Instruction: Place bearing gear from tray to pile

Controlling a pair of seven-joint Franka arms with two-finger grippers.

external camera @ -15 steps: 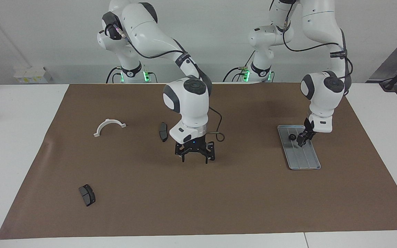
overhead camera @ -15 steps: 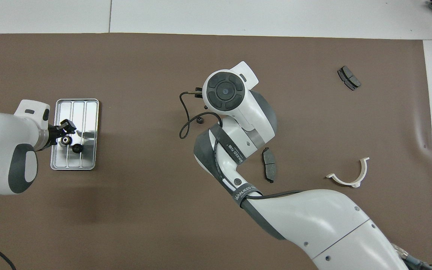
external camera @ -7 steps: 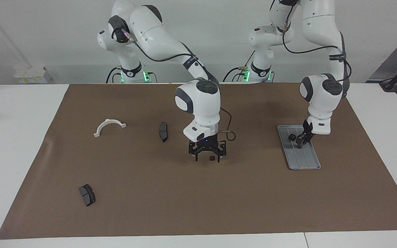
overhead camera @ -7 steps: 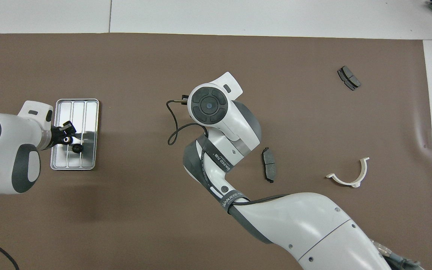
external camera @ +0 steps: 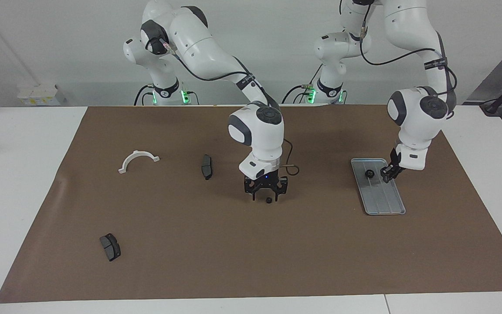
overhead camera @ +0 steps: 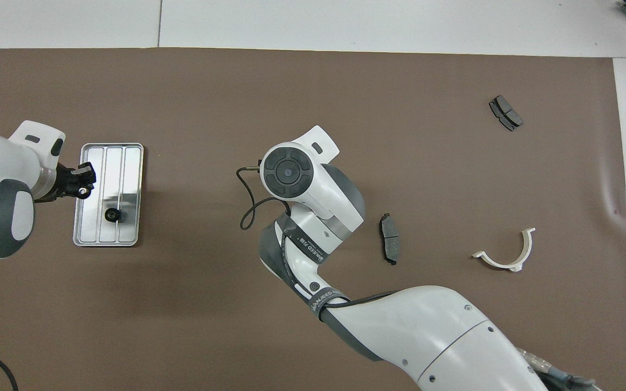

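The silver tray (external camera: 384, 200) (overhead camera: 128, 163) lies toward the left arm's end of the mat. One black bearing gear (external camera: 369, 173) (overhead camera: 111, 215) rests in it. My left gripper (external camera: 388, 174) (overhead camera: 81, 186) hangs over the tray's outer rim, shut on a second small gear (overhead camera: 81, 190). At mid-mat a single black gear (external camera: 268, 199) marks the pile. My right gripper (external camera: 265, 197) stands low over that gear, open, a fingertip on either side of it. In the overhead view the right wrist hides both that gripper and that gear.
One dark brake pad (external camera: 207, 166) (overhead camera: 389, 245) lies beside the right arm's wrist. Another brake pad (external camera: 110, 247) (overhead camera: 505, 113) sits far from the robots at the right arm's end. A white half-ring bracket (external camera: 138, 161) (overhead camera: 506, 254) lies there too.
My left gripper closed on one of the two gears in the tray and lifted it toward the tray's outer rim. My right gripper moved toward the left arm's end, over the gear on the mat.
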